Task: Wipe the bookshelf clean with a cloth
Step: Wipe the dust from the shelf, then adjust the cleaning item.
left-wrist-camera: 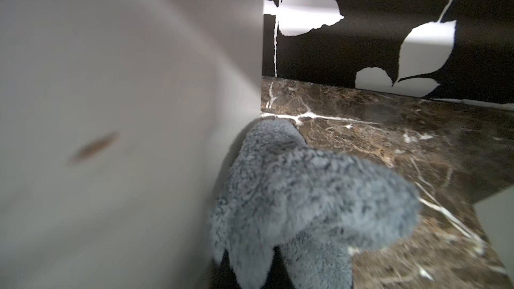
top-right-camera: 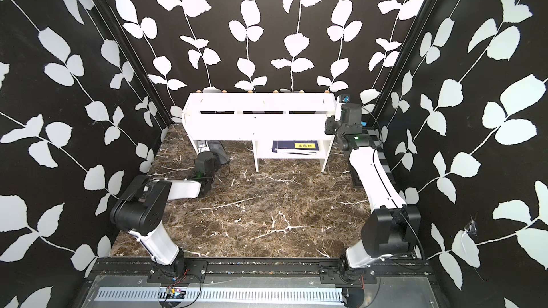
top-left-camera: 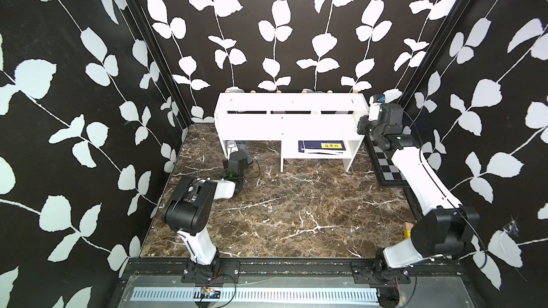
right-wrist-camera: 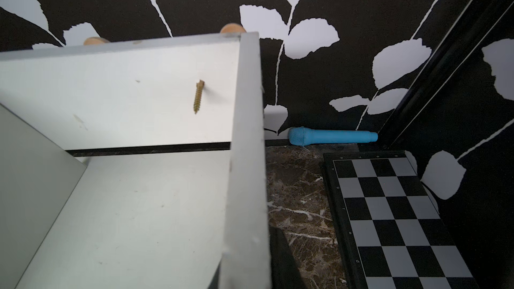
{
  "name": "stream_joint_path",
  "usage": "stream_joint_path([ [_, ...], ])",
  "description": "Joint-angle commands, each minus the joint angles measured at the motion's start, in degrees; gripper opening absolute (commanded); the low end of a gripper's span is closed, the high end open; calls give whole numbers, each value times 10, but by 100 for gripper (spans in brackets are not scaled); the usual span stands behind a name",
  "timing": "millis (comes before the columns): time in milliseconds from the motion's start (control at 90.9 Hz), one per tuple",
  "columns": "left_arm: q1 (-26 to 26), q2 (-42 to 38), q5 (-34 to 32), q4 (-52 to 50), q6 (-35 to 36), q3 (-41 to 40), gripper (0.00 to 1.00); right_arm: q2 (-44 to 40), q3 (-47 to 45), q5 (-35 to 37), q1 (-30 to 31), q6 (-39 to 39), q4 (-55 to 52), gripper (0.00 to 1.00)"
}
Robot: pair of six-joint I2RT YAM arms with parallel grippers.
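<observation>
The left hand point(top-left-camera: 234, 146) reached low under the shelf's left end, on the inner side of its left leg panel point(left-wrist-camera: 125, 107). Its jaws were together, clamped on the cloth point(left-wrist-camera: 306, 204), which hid them in the wrist view. The cloth was bunched, grey face out, held low over the table point(top-left-camera: 296, 208) close against that panel; actual contact with the panel could not be told.

The shelf point(top-left-camera: 284, 119) stood upright at the back of the table, before the rear wall, wooden knobs point(right-wrist-camera: 232, 27) along its back edge. A dark blue book point(top-left-camera: 321, 146) lay in its lower cubby, on the right.

The right hand point(top-left-camera: 375, 102) was at the shelf's upper right corner, by the end panel; whether its jaws were apart or together could not be told. A screw point(right-wrist-camera: 199, 96) stuck out of the board there.

Further right, a checkered board point(right-wrist-camera: 395, 212) lay on the table and a blue toy microphone point(right-wrist-camera: 331, 136) lay along the rear wall.
</observation>
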Motion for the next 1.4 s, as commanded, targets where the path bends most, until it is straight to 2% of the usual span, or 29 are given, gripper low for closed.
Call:
stream_joint_path([
  [0,-16,-49,-1,-13,-39,-48,0,21,-1,-100,4,162,-26,0],
  [121,-79,-101,-9,6,-24,-80,0,7,-13,-105,9,166,-28,0],
  [231,-107,-151,25,-42,-72,-84,0,-29,-30,-90,19,151,-44,0],
  [253,-110,-165,29,-57,-81,-85,0,-39,-34,-83,22,146,-48,8],
  [330,-117,-221,32,-109,-93,-91,0,-81,-56,-63,28,123,-56,50],
  [374,-117,-256,27,-140,-92,-93,0,-102,-63,-60,29,109,-68,65],
  [440,-117,-317,25,-200,-82,-84,0,-136,-75,-44,34,82,-83,75],
  [572,-117,-405,46,-294,-64,-56,0,-197,-92,5,75,65,-93,88],
  [627,-117,-429,87,-315,-58,-48,0,-209,-90,-3,95,61,-105,91],
  [737,-117,-454,230,-299,-65,-48,0,-228,-91,-63,156,43,-103,99],
  [814,-117,-455,339,-261,-83,-46,0,-239,-110,-115,210,36,-85,99],
  [869,-117,-450,393,-232,-105,-44,0,-242,-122,-146,248,39,-61,99],
  [968,-117,-442,432,-174,-149,-42,0,-233,-143,-182,306,57,-7,100],
  [1056,-118,-427,464,-111,-186,-36,0,-209,-164,-212,336,94,50,100],
  [1210,-117,-364,587,37,-279,-32,0,-166,-211,-241,350,158,147,100],
  [1287,-117,-346,618,111,-330,-42,0,-152,-219,-237,350,181,176,100],
  [1386,-117,-332,651,158,-362,-43,0,-137,-220,-237,350,202,208,98],
])
